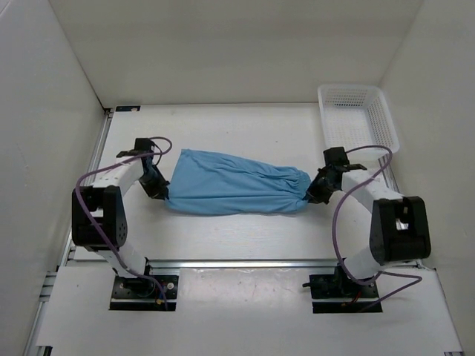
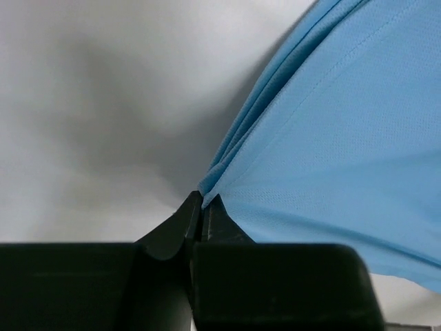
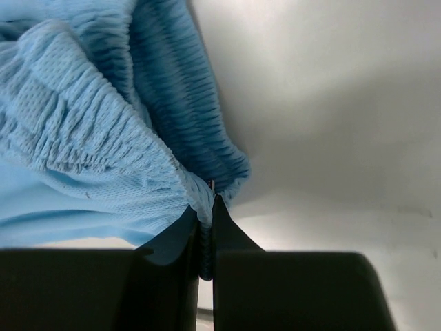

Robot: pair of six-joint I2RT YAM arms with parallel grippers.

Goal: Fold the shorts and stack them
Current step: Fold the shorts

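I see my left hand [image 1: 166, 196] pinching the shorts [image 1: 230, 185] at the hem and my right hand [image 1: 309, 194] pinching the waistband. The white basket [image 1: 349, 89] sits apart at upper right.

Shorts [image 2: 331, 124] mostly beyond wrist-view edges

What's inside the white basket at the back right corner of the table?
Nothing shows inside the basket: only its own white mesh floor and walls. Its near wall may hide a thin strip of floor just behind it, so that strip cannot be checked.
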